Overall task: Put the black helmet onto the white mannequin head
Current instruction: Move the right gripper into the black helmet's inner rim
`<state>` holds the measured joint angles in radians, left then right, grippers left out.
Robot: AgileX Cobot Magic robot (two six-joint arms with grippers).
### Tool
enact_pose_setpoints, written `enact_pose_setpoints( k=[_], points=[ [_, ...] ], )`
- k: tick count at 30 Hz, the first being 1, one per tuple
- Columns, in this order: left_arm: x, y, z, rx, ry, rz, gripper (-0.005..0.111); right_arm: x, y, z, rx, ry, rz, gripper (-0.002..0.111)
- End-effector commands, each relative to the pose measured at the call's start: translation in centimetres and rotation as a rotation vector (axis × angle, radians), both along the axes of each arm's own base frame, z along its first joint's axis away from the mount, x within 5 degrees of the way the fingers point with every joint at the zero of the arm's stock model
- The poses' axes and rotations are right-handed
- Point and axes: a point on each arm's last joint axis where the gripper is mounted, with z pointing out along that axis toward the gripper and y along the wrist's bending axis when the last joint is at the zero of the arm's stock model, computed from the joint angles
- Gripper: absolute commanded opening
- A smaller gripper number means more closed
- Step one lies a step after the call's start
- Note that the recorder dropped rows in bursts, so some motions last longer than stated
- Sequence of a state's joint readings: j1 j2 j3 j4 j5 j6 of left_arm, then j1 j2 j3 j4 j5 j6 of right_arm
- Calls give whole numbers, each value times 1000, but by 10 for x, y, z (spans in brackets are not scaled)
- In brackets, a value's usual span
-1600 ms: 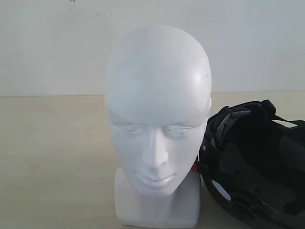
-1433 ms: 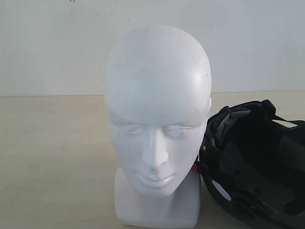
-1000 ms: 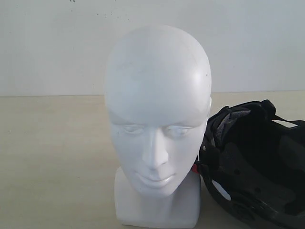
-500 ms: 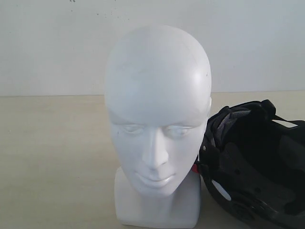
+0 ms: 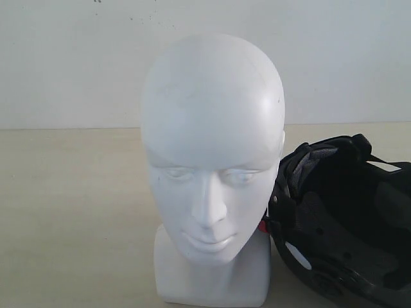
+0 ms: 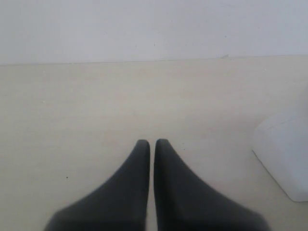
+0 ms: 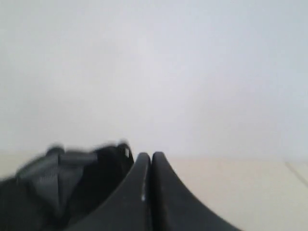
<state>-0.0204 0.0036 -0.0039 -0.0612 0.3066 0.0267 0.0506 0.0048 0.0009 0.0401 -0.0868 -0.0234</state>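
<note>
Right hand [image 7: 151,156]: closed, nothing held; black helmet [image 7: 62,183] is seen just beside it.
Left hand [image 6: 150,143]: closed, empty, near white mannequin head [image 6: 284,154].

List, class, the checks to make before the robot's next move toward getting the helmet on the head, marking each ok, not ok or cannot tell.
1. Head upright on the table, crown bare: ok.
2. Helmet lying beside the head, nothing gripping it: ok.
3. Left claw open to grasp: not ok, shut and empty.
4. Right claw open to grasp: not ok, shut and empty.
5. Straps clear of the helmet's opening: cannot tell.
</note>
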Motion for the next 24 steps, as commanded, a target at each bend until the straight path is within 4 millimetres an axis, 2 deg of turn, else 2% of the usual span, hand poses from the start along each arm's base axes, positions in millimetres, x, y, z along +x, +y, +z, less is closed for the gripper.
enact_pose_setpoints(
  k=[1, 4, 5, 8, 10, 13, 16, 20, 24],
  points=[
    [0, 0, 0, 0, -10, 1, 4, -14, -5, 35, 305, -394, 58, 0],
    [0, 0, 0, 0, -10, 1, 4, -23, -6, 67, 459, -435, 121, 0],
    [0, 0, 0, 0, -10, 1, 4, -27, -5, 80, 442, -411, 131, 0],
    [0, 0, 0, 0, -10, 1, 4, -44, -2, 116, 194, -295, 68, 0],
    [0, 0, 0, 0, -10, 1, 4, -55, -6, 136, 129, -214, 6, 0],
    [0, 0, 0, 0, -10, 1, 4, -58, -10, 159, 25, 9, -66, 0],
    [0, 0, 0, 0, -10, 1, 4, -50, -8, 166, -26, 342, -55, 0],
    [0, 0, 0, 0, -10, 1, 4, -34, -6, 153, -86, 763, -32, 0],
    [0, 0, 0, 0, -10, 1, 4, -23, -2, 150, -26, 834, -8, 0]
  ],
)
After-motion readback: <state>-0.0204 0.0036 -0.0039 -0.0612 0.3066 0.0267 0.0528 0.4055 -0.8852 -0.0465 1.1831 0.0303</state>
